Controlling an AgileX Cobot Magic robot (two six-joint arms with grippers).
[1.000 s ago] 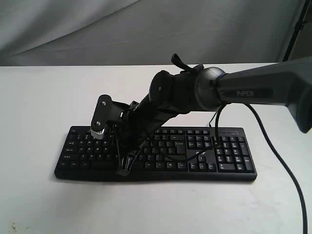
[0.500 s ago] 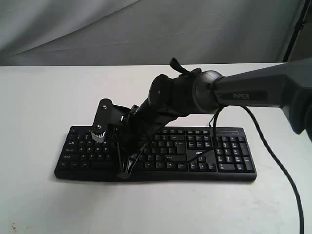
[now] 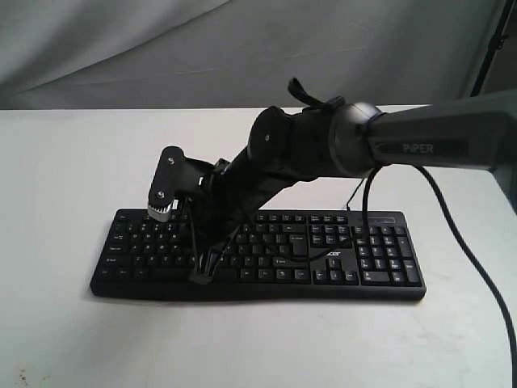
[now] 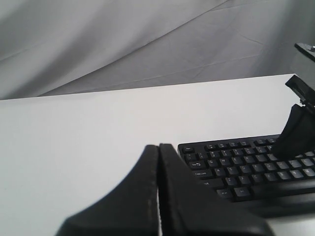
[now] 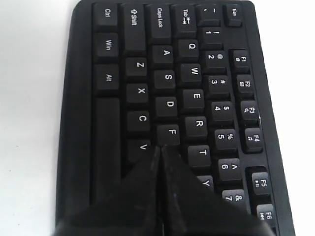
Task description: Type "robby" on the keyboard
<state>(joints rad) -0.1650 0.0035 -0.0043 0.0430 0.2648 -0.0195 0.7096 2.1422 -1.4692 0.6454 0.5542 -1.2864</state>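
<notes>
The black keyboard (image 3: 388, 242) lies across the white table, facing the near edge. My right arm reaches over from the right to the keyboard's left half. The right gripper (image 3: 201, 275) is shut, with nothing in it, and points down at the letter keys. In the right wrist view the keyboard (image 5: 147, 49) fills the middle of the frame, and the shut right gripper (image 5: 160, 146) has its tips at the edge of the F key (image 5: 171, 132), beside V. I cannot tell whether they touch a key. The left gripper (image 4: 158, 146) is shut and empty, off the end of the keyboard (image 4: 236, 167). It is out of the exterior view.
A white table (image 3: 65, 162) carries the keyboard, with a grey cloth backdrop (image 3: 161, 48) behind. A black cable (image 3: 477, 283) hangs from the right arm and trails over the table at the right. A thin cable (image 3: 323, 257) drapes across the keyboard's middle keys.
The right gripper dipped towards the keys half a second ago and has now risen a little, with its wrist shifted slightly left. The keyboard has not moved.
</notes>
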